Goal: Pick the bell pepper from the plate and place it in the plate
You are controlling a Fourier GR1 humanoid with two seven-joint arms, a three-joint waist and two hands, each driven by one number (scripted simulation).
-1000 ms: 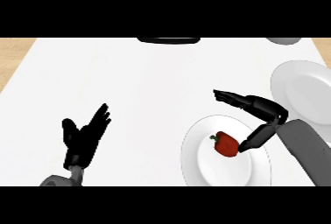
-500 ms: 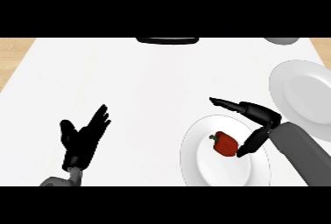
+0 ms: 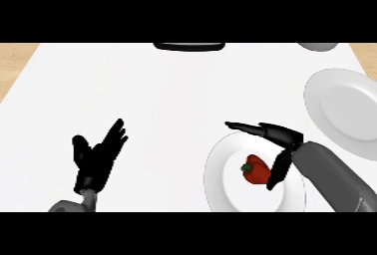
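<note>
A red bell pepper (image 3: 255,170) lies on the near white plate (image 3: 225,169) at the lower right. My right hand (image 3: 280,137) is open just above and right of the pepper; its fingers (image 3: 247,127) stretch left over the plate's far rim and its thumb (image 3: 279,168) hangs down against the pepper's right side. A second, larger white plate (image 3: 346,112) sits at the right edge, beyond the hand. My left hand (image 3: 94,155) rests open at the lower left, fingers up.
A black object (image 3: 189,46) lies at the counter's far edge in the middle. Part of a white dish (image 3: 320,46) shows at the far right corner. Wooden floor shows beyond the counter's left and right edges.
My right hand has slid down and toward me, closing on the pepper, with the thumb now alongside it. The pepper has turned, its stem now lower; both plates and the left hand have not moved.
</note>
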